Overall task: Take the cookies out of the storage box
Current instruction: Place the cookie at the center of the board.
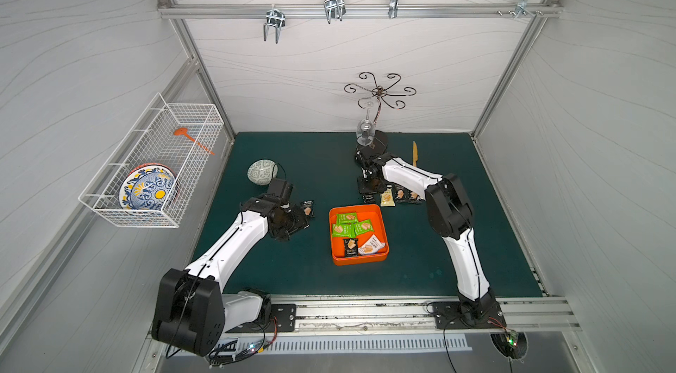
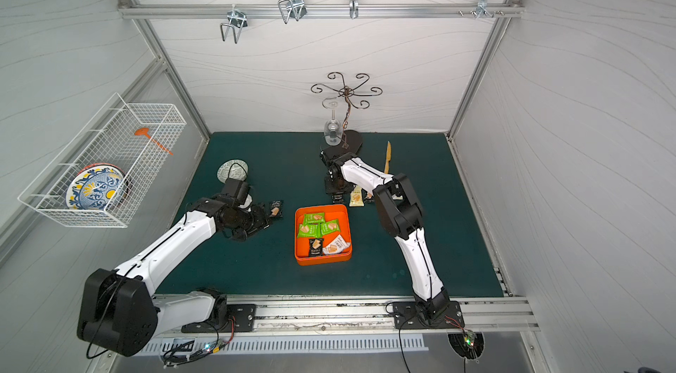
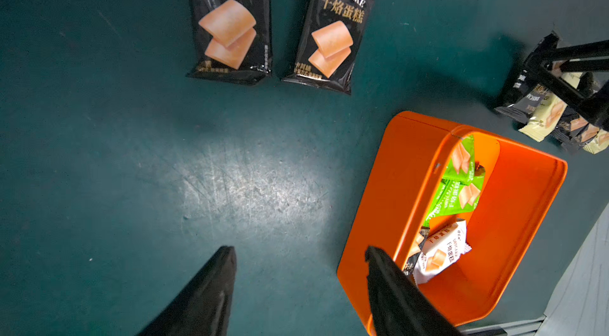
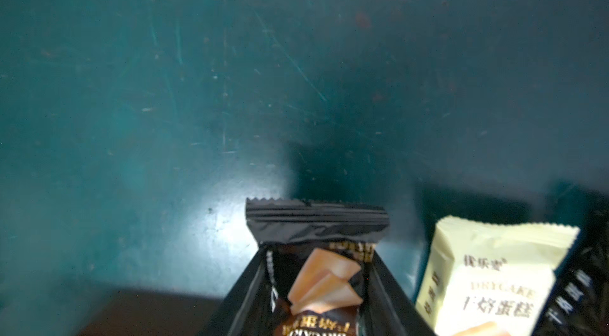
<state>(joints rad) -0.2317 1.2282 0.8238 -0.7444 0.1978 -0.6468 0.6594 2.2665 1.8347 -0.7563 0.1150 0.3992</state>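
Ok, dark teal counter (image 1: 420,261), scuffed, w/ a glare patch in each wrist view. White wavy-line walls (image 1: 329,60) on 3 sides, alu frame. Rail (image 1: 439,9) runs across the far wall w/ metal hooks (image 1: 333,9). Wire basket (image 1: 190,106) hangs on the left wall. In it: blue/yellow patterned plate (image 1: 148,190) standing on edge, plus an orange utensil (image 1: 190,137). Far centre: curly wire rack (image 1: 380,90), wine glass (image 1: 365,130) hanging bowl-down from it. Wooden knife (image 1: 415,153) lies flat far right. Small patterned bowl (image 1: 262,172) sits far left, just beyond the left arm's wrist.

Storage box (image 1: 358,258) sits mid-counter btwn the arms, open side up. Cookies (image 1: 351,230) inside: 3 green pkts (image 1: 346,218) overlapping on the far half, 1 boxed black pkt (image 1: 350,247) and 1 white pkt (image 1: 369,247) side by side on the near half. Outside: 2 loose black pkts (image 3: 230,21) flat on the counter left of the box, side by side. A far row (image 1: 401,195) of black + pale yellow pkts lies just beyond the box's far right corner.

Left pincer (image 3: 300,252) hovers left of the box, fingers apart, nothing btwn them. Right pincer (image 4: 318,255) is down at the left end of the far row. End black pkt (image 4: 316,225) lies btwn its fingers, edges against them, w/ a pale yellow pkt (image 4: 494,268) beside it. Can't tell if clamped or loose.
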